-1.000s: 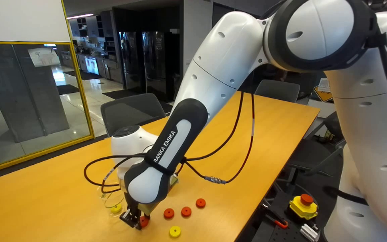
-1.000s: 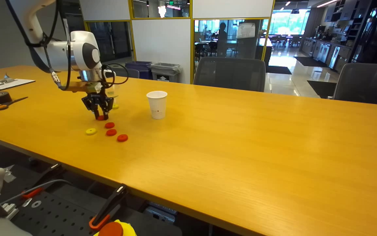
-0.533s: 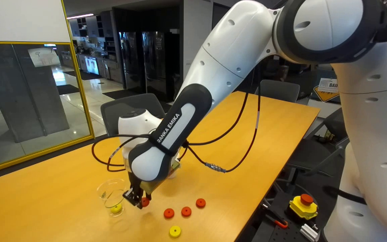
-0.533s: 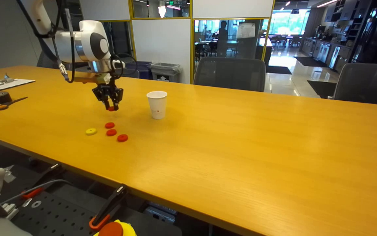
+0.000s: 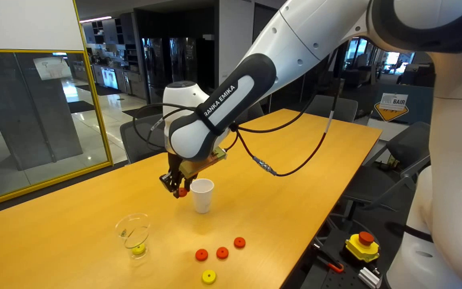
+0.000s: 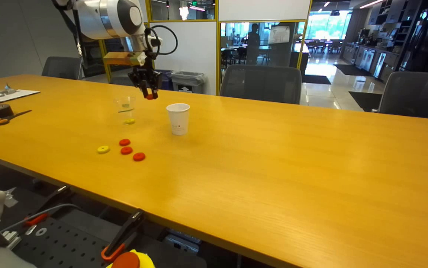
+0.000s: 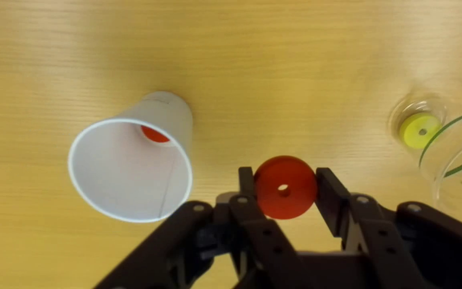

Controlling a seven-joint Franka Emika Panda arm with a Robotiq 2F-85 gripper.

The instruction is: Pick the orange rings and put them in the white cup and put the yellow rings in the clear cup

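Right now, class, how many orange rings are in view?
5 visible: three orange rings lie on the table; one ring is held in the hand; one ring sits partly hidden inside the white cup. More could be concealed there.

My desk [image 6: 292,167] is honey-yellow with wood grain, my gripper [image 7: 283,182] black. The orange ring [image 7: 283,206] I hold is red-orange, like three orange rings [image 5: 222,253] near the desk's edge and the piece [image 7: 154,135] inside the white cup [image 7: 130,172]. That cup is white with a tiny red mark. One bright yellow ring [image 5: 209,277] lies by those three, another yellow ring [image 7: 413,132] in the clear cup [image 7: 461,176], itself colourless with green band and print.
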